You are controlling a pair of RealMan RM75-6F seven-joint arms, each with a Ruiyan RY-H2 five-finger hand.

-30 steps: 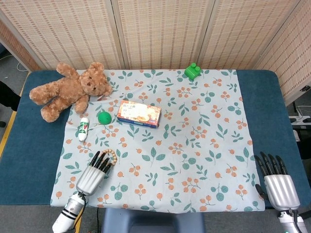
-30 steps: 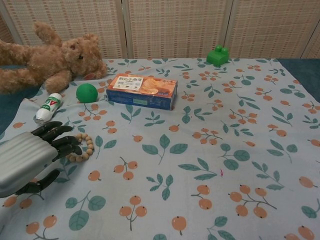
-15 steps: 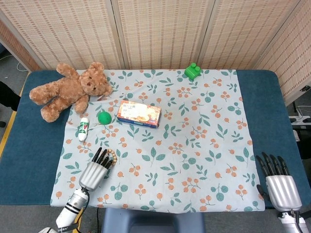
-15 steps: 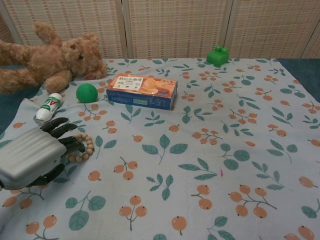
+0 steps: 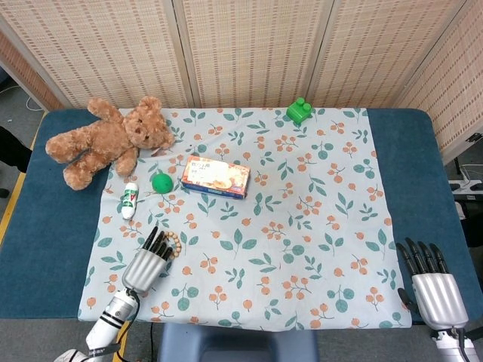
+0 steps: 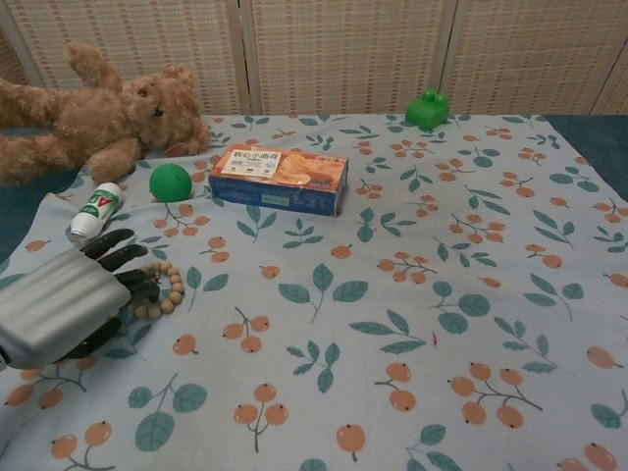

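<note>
Presently left hand (image 6: 59,304) lies palm-down near front-left corner of floral tablecloth (image 5: 302,249), fingertips (image 6: 137,285) touching wooden bead bracelet (image 6: 165,287); whether it grips beads, cannot tell. Small white bottle (image 6: 95,210) and green ball (image 6: 170,183) lie just beyond. Right hand (image 5: 430,285) hovers at front-right table edge, fingers spread, holding nothing. Biscuit box (image 5: 216,176) sits mid-cloth, teddy bear (image 5: 106,139) at back-left corner.

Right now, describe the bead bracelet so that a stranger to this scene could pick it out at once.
Start from the brown teddy bear at the far left of the floral cloth and come toward the near edge, past the small white bottle and green ball. There, at the fingers of the left hand, lies the bead bracelet: the only ring of small tan wooden beads.
</note>
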